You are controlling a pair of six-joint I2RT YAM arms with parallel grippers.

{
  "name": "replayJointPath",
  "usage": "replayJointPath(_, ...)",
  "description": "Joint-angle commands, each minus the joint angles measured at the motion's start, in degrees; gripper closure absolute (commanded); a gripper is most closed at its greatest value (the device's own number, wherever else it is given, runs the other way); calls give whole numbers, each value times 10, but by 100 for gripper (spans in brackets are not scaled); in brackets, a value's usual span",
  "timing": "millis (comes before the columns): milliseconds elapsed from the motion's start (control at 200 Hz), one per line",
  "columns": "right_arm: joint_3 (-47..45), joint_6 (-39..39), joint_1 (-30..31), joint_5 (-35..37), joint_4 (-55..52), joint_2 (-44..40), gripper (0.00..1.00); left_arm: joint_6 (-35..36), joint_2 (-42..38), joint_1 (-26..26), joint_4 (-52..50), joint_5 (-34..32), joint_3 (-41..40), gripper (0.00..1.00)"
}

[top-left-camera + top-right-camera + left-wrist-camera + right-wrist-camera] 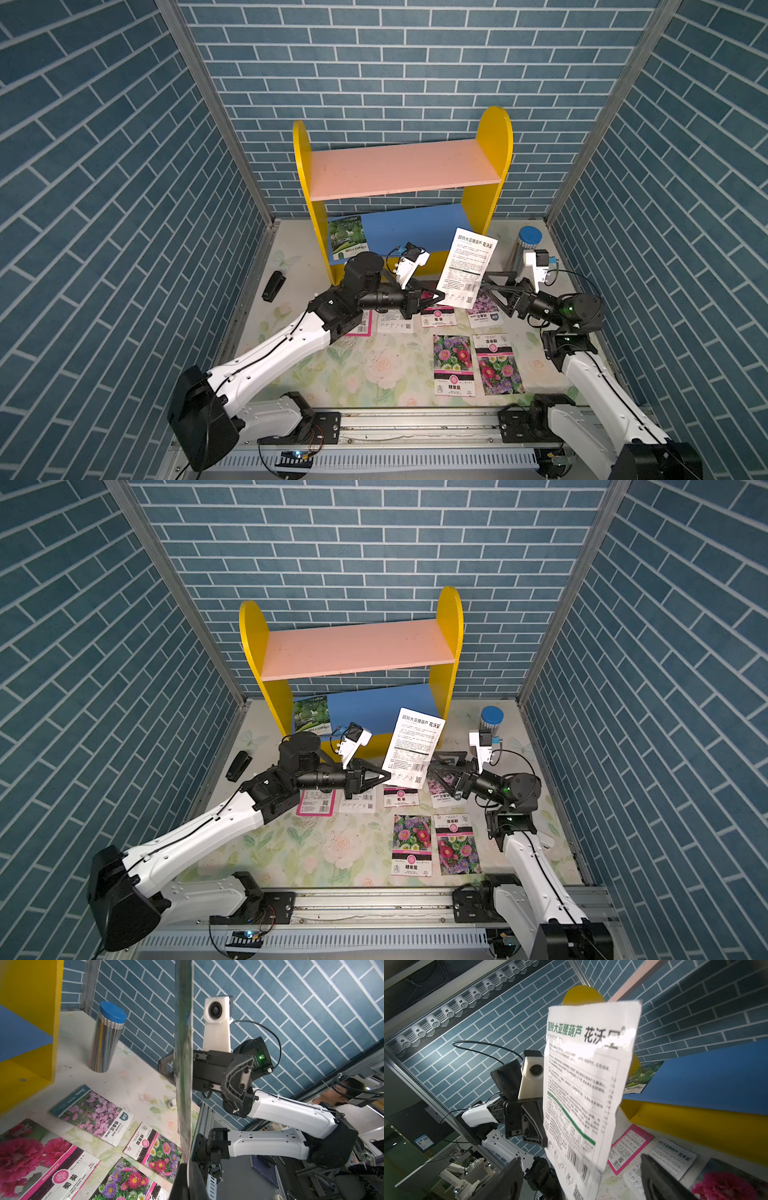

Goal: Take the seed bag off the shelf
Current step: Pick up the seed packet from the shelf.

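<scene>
Bags: eight, one seed bag (465,262) upright in front of shelf (494,141), off its boards, left gripper (440,296) clenched on its lower corner; second bag (347,239) on blue lower board (415,228); six packets (453,365) flat on floral table (365,374) | right gripper (486,282) spread at held bag's edge | open room up front | blue brick walls (415,62) close on three sides

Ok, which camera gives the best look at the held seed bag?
Right wrist: the seed bag stands large mid-frame, printed side facing it. Both top views show it small; left wrist sees only its edge.
</scene>
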Motion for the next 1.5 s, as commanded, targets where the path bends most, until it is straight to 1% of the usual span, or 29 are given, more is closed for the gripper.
replayJointPath(0, 21, 16, -2, -11, 29, 7, 12, 7, -9, -9, 11, 11, -6, 100)
replayJointPath(80, 24, 15, -1, -9, 30, 13, 13, 7, -11, -12, 9, 9, -6, 100)
replayJointPath(165, 30, 16, -2, -9, 32, 18, 17, 10, -11, -13, 2, 10, -7, 100)
replayJointPath(245, 36, 18, -1, -10, 33, 20, 26, 13, -11, -13, -1, 10, -9, 100)
replayJointPath(535, 49, 20, -1, -17, 21, 14, 49, 14, -1, -14, 0, 1, -10, 100)
replayJointPath(670, 49, 19, 0, -19, 16, 12, 62, 14, 9, -14, -3, -4, -7, 100)
replayJointPath(780, 46, 19, 0, -19, 12, 11, 70, 15, 11, -14, -8, -14, -2, 100)
replayJointPath(950, 38, 17, 4, -20, 5, 7, 76, 15, 9, -13, -10, -28, 1, 100)
replayJointPath(1345, 26, 1, 26, -16, -22, -1, 80, 13, 18, -14, -8, -43, 14, 100)
replayJointPath(1495, 26, -17, 29, -11, -60, -15, 86, 12, 19, -13, 0, -52, 13, 100)
